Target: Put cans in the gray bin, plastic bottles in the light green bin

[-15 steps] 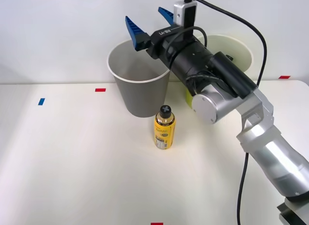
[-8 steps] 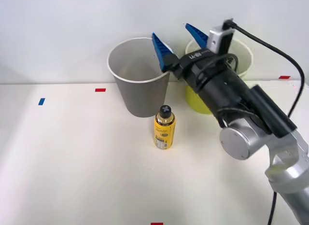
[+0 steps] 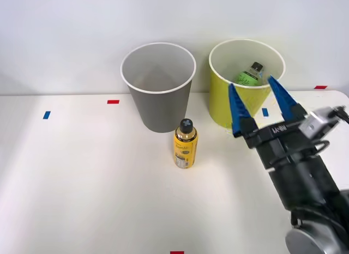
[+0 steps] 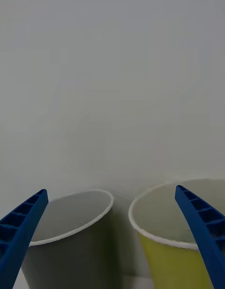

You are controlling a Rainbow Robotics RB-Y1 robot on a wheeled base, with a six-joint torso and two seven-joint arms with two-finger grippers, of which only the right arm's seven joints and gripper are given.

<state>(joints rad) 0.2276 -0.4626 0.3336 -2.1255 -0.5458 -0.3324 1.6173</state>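
Before the light green bin [image 3: 222, 109], open empty jaws, right gripper [image 3: 255, 97] marked "RB-Y1".

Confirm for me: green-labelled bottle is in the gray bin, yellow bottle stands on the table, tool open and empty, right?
Not quite. The front view shows the green-labelled bottle inside the light green bin, not the gray bin. The rest holds: yellow bottle upright on the table, tool open and empty.

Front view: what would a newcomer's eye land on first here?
The open blue claw stands out first, empty, at the right in front of the light green bin. A green-labelled bottle lies inside that bin. Next comes the yellow black-capped bottle, upright on the white table just in front of the gray bin.
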